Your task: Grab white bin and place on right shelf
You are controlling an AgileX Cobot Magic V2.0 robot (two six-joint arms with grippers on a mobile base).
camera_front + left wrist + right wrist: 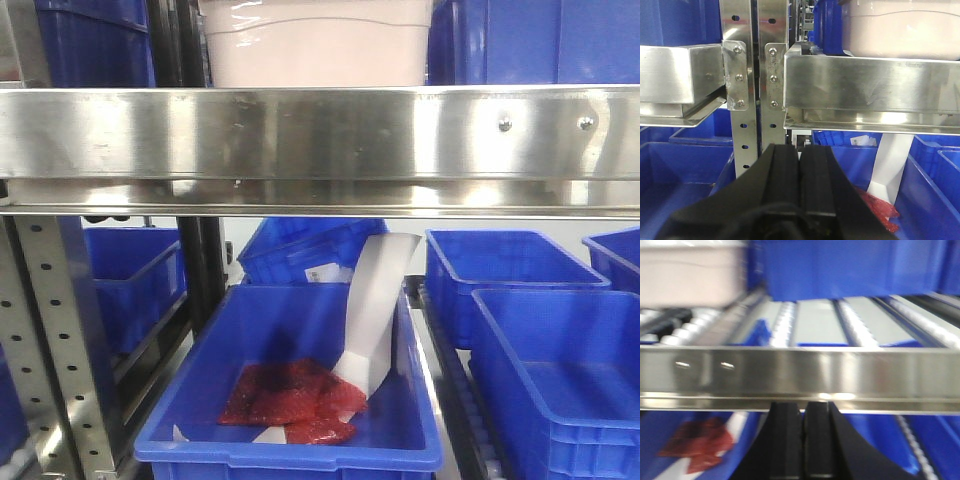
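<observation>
We are finding the white bin sitting on the upper level of the right shelf, directly behind its broad reflective front rail, with blue bins standing on either side of it. Neither arm is touching it.

The left gripper is pointing level toward the rack, just below the rail and near the perforated uprights; its two black fingers are lying pressed together with nothing between them. In the left wrist view the white bin is appearing above and to the right of the gripper.

The right gripper is likewise pointing forward beneath the rail, its fingers closed against each other and empty. That view is blurred, but we are making out the white bin at upper left, resting on the roller tracks.

Below the shelf, an open blue bin is holding red packets and a tilted white piece.
</observation>
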